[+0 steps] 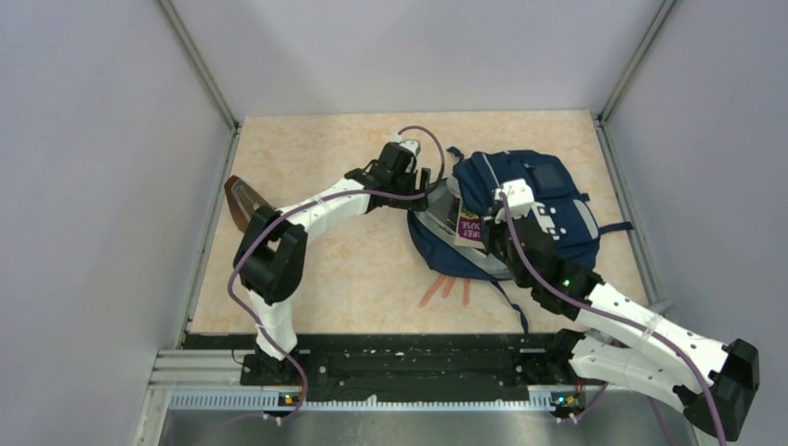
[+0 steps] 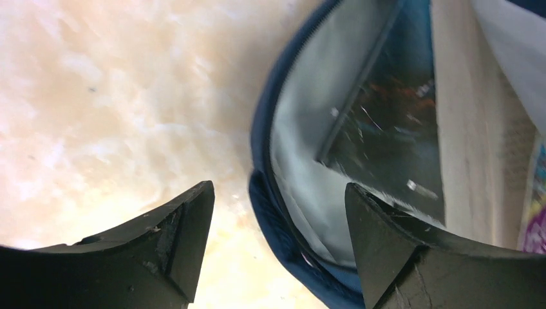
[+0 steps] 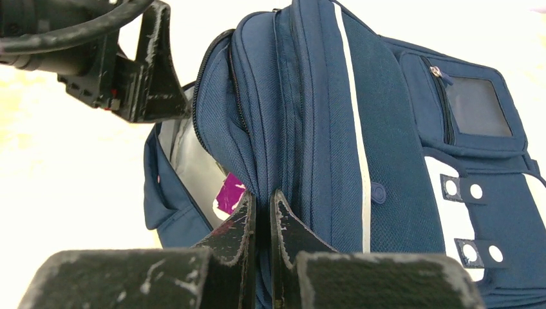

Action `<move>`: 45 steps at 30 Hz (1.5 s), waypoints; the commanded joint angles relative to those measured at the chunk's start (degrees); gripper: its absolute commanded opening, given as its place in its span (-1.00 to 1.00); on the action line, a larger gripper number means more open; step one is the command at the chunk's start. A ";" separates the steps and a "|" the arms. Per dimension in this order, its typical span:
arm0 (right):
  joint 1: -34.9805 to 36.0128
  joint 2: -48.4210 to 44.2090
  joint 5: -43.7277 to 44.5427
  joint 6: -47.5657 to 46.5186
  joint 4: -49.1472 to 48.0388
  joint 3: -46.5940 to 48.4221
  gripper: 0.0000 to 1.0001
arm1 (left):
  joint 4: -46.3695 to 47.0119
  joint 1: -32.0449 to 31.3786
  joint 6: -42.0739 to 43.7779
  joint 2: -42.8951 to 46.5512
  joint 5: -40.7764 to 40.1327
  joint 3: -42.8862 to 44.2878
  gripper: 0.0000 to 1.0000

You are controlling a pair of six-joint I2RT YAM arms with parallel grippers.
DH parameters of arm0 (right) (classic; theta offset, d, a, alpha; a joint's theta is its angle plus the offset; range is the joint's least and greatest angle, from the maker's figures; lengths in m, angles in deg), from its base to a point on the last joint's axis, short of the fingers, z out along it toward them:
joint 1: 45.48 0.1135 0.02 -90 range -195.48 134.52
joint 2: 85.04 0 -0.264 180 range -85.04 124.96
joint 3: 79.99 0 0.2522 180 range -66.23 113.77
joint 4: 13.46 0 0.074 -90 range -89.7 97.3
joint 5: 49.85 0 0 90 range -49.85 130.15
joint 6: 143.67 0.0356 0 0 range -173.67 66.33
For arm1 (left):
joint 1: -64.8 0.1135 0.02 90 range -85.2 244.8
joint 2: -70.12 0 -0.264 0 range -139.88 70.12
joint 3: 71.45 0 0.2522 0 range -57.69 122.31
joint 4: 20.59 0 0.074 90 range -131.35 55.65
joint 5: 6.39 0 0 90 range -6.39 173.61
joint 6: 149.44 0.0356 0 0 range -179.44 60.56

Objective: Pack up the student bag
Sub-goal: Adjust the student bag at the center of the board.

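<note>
Two right fingers (image 3: pixel 239 222) are pinching a fold of the student bag (image 3: pixel 335 116), lying right of centre on the tabletop (image 1: pixel 316 269); left fingers (image 2: pixel 183 225) are standing wide astride its open rim. Drawing both edges apart gently is looking wisest, sparing the zip (image 3: pixel 235 96).

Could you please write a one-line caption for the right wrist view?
Right hand shut on a fold of the navy student bag; left hand at its open mouth.
</note>
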 commanded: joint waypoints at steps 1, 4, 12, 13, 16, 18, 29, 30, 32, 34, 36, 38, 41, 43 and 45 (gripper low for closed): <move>0.50 -2.35 -1.26 1.13 -6.72 1.57 -1.00 | -4.96 0.52 3.01 -3.40 -9.54 6.56 0.58; 0.49 -1.97 -0.85 1.16 -7.10 1.40 -1.00 | 0.38 1.55 2.54 -3.92 -4.23 5.15 0.55; 0.54 -1.32 -3.09 3.81 -7.73 0.66 -1.00 | 6.06 6.39 -1.80 -10.42 10.21 6.93 -0.06; 0.50 -1.43 -2.88 3.96 -7.75 0.51 -1.00 | 6.91 7.41 -3.11 -10.88 13.42 6.97 -0.28; 0.31 -0.84 -1.22 3.56 -7.75 0.79 -1.00 | 11.01 9.37 -5.91 -10.44 18.73 5.67 -0.94; -1.28 0.31 -2.86 3.66 -7.72 2.09 -1.00 | 12.04 9.45 -5.35 -8.89 17.03 5.16 -1.00; -15.77 9.32 -13.11 1.79 -12.32 10.32 -1.00 | 21.94 12.31 -7.54 1.11 10.25 0.31 -1.00; -16.60 10.96 -13.49 1.12 -13.04 11.84 -1.00 | 23.33 12.94 -8.56 2.11 10.57 -0.42 -1.00; -17.49 14.73 -13.96 -0.30 -14.13 15.05 -1.00 | 25.90 13.85 -9.53 4.35 9.40 -2.28 -1.00; -17.83 19.77 -15.21 -2.38 -16.14 18.09 -1.00 | 28.06 14.73 -9.85 7.21 7.69 -4.66 -1.00; -17.88 24.03 -17.07 -3.61 -18.81 20.21 -1.00 | 29.93 15.86 -10.56 9.64 6.83 -7.54 -1.00; -17.87 28.14 -20.05 -4.10 -21.24 22.04 -1.00 | 31.24 16.69 -10.80 12.34 5.51 -11.64 -1.00; -17.79 33.49 -25.39 -4.08 -25.61 24.02 -1.00 | 32.45 17.31 -10.41 17.38 2.41 -17.68 -1.00; -17.68 37.05 -28.44 -3.59 -26.67 26.25 -1.00 | 32.14 17.36 -10.30 21.56 0.40 -21.78 -1.00; -17.06 40.90 -30.56 -3.66 -26.42 29.03 -1.00 | 32.20 17.36 -11.25 26.16 -0.02 -26.58 -1.00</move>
